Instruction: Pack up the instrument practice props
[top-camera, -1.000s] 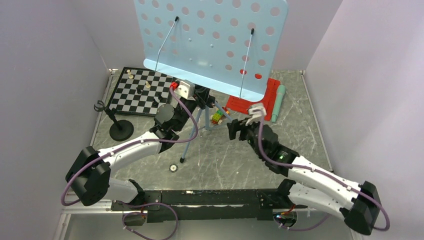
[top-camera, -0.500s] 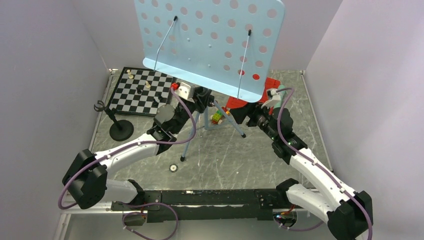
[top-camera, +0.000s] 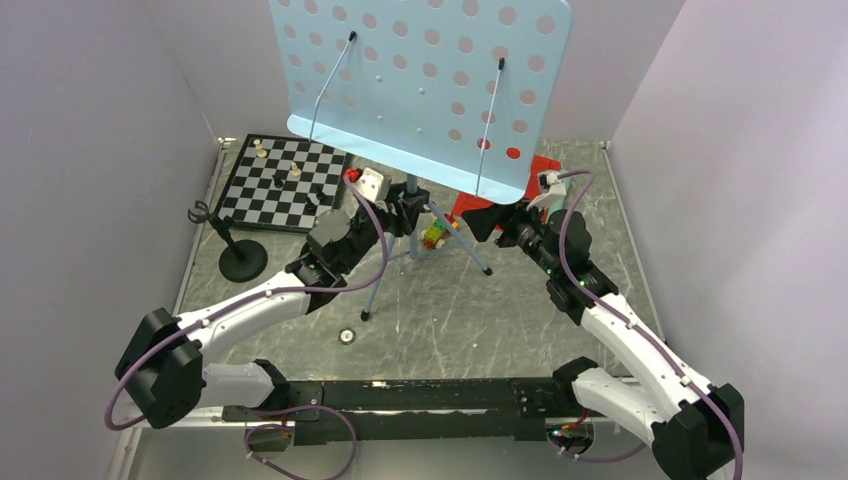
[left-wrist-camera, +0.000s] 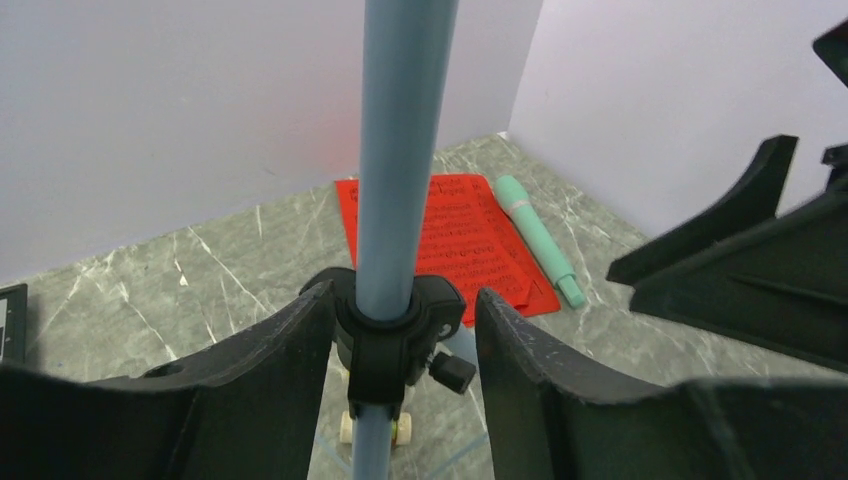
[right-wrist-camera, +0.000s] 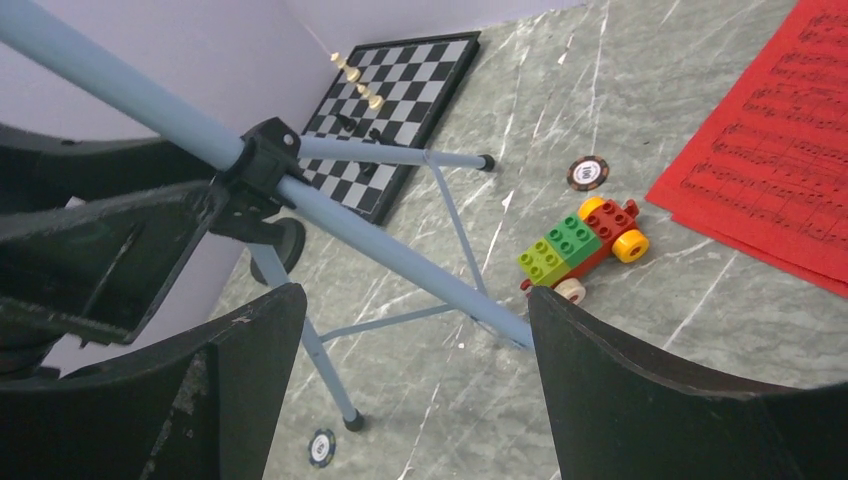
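Left wrist: left hand (left-wrist-camera: 405, 292), released, straddles smooth tubular music stand (left-wrist-camera: 395, 150); right hand (right-wrist-camera: 415, 293) gaping.

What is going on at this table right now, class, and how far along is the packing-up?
Two robot arms are at the light blue music stand, which stands upright on its tripod. The left tool sits open around the pole at the black collar, one finger on either side. The right tool is open and empty beside the tripod legs. The red sheet-music pages and mint-green microphone lie on the table; nothing looks packed yet.
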